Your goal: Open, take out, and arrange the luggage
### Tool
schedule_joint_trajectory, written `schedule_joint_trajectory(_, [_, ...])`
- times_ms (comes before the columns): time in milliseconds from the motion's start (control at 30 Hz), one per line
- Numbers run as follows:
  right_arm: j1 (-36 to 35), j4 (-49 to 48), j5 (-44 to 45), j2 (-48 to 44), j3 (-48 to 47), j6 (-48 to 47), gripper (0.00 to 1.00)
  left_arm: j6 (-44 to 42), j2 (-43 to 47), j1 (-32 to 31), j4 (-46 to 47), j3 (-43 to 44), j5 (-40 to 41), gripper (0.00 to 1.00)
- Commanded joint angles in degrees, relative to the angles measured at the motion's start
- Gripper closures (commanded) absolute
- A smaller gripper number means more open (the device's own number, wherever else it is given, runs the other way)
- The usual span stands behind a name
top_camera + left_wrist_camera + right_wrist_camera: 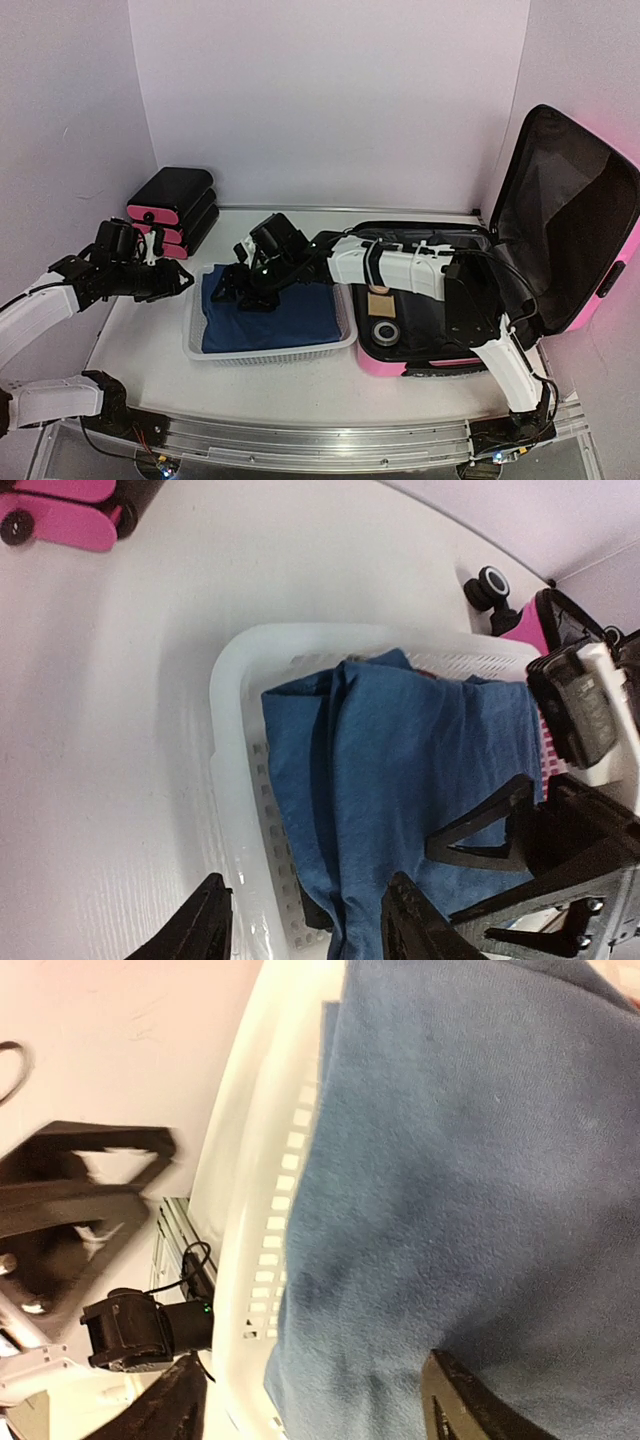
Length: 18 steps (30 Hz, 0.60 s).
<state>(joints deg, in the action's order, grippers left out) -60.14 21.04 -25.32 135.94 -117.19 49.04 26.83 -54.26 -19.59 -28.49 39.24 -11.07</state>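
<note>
The pink luggage [575,300] lies open at the right, with its lid [565,210] standing up and its black-lined base [440,335] flat on the table. A white mesh basket [200,345] to its left holds a folded blue cloth [275,315]. My right gripper [238,290] reaches across from the luggage and hangs open over the cloth [450,1160], both fingers inside the basket rim [240,1180]. My left gripper [178,280] is open at the basket's left wall [235,780], held above and just outside it. Neither holds anything.
A black drawer unit with pink fronts [170,210] stands at the back left. A tan item [379,303] and a round ring [386,331] lie in the luggage base. A luggage wheel [490,585] shows behind the basket. White walls close in the back and sides.
</note>
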Motion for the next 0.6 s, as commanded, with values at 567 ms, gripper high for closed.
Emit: schedule_joint_trajectory(567, [12.34,6.73,8.20,-37.89,34.60,-16.67,0.12,3.55,-20.76,-9.85,9.40,9.02,-19.21,0.60])
